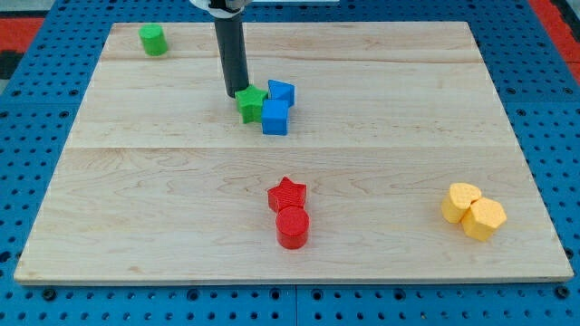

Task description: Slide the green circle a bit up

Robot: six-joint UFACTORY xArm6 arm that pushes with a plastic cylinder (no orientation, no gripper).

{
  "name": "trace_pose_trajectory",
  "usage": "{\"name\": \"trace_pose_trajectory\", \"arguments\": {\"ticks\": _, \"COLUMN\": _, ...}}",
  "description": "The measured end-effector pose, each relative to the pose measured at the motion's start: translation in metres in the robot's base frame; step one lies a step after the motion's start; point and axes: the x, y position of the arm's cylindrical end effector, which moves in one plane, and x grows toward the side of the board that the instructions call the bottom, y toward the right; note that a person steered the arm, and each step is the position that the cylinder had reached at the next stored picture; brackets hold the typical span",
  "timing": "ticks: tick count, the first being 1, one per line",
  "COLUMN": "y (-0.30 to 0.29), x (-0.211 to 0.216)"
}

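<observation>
Risk is flagged first: my tip (235, 94) is seen touching, or all but touching, the green star (251, 103), which is packed against two blue blocks, a blue cube (275, 117) on its right and another blue block (282, 91) just above that. Any move begun without first backing off to the view's left would likely drag that cluster along, and the star could be mistaken for the target, both being green. The target, the green circle (153, 40), is found well apart from the tip, up and to the view's left of it, near the table's (381, 163) top-left corner. Little table is left above the circle, so an overlong push could send it off the top edge; only a short nudge is called for. A path under the circle would have to be reached first, since an upward push needs contact on its lower side; if contact is made off-centre, the round block could be spun sideways toward the left edge. No hand is fitted: only a straight rod is carried, so nothing is opened, closed or held. The red star (287, 193) with the red circle (292, 227), and the two yellow blocks (474, 211) far to the circle's lower right, are well clear and not expected to matter.
</observation>
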Motion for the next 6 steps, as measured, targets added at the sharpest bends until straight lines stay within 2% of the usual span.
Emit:
{"name": "trace_pose_trajectory", "arguments": {"ticks": 2, "y": 0.015, "x": 0.015}}
{"name": "trace_pose_trajectory", "arguments": {"ticks": 3, "y": -0.042, "x": -0.001}}
{"name": "trace_pose_trajectory", "arguments": {"ticks": 5, "y": -0.149, "x": -0.098}}
{"name": "trace_pose_trajectory", "arguments": {"ticks": 6, "y": -0.178, "x": -0.135}}
